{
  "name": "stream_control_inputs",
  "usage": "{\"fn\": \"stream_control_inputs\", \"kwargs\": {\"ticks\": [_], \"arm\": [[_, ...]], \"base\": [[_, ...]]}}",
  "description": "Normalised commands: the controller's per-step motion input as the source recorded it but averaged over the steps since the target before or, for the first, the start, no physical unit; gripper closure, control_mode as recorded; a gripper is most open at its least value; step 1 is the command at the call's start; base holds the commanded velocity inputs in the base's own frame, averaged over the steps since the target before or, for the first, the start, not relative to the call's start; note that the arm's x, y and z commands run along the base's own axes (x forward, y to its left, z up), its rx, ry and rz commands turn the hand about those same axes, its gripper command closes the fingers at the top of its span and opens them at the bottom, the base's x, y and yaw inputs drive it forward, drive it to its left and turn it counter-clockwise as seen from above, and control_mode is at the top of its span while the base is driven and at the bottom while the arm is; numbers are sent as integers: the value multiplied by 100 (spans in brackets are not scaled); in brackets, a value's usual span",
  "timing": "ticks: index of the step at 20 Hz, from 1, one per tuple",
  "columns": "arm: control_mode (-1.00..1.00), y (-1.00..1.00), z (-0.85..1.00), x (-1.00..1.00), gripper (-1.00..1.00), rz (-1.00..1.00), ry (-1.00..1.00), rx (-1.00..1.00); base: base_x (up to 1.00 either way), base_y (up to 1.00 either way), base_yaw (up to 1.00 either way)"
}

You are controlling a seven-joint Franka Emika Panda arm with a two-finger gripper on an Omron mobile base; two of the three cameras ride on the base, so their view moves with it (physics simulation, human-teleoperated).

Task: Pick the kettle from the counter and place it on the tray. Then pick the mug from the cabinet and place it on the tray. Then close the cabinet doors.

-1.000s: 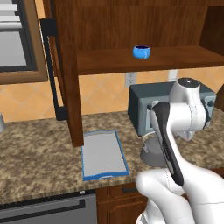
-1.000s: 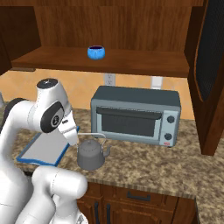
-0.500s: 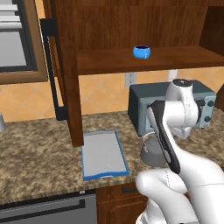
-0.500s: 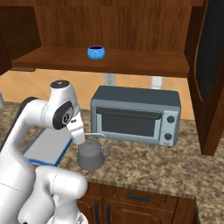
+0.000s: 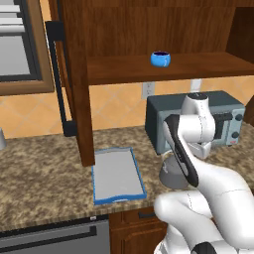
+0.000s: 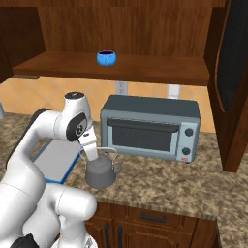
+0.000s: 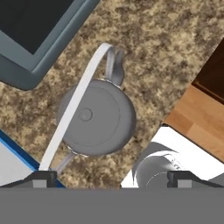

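**Granite counter, kettle not yet gripped**

Granite counter carries the toaster oven, then the tray, then the kettle just beside the tray's right edge. The mug sits on the cabinet shelf. Over the last second the arm has swung forward, bringing the gripper directly above the kettle. Jaws stand apart, holding nothing. Descent onto the handle seems next.

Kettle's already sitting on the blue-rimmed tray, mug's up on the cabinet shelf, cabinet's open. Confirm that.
Not quite. The kettle stands on the counter, beside the tray and in front of the toaster oven, as the right base view shows. The mug is on the cabinet shelf, and the cabinet is open.
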Motion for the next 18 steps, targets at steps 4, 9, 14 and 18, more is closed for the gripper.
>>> {"fn": "stream_control_inputs", "kwargs": {"ticks": [4,9,14,18], "arm": [[-100,-2,-9,22,-100,0,3,1],[-100,-5,-2,17,-100,-1,1,1],[-100,-3,-20,19,-100,0,6,0],[-100,-2,-19,18,-100,-1,4,0]], "base": [[0,0,0],[0,0,0],[0,0,0],[0,0,0]]}}
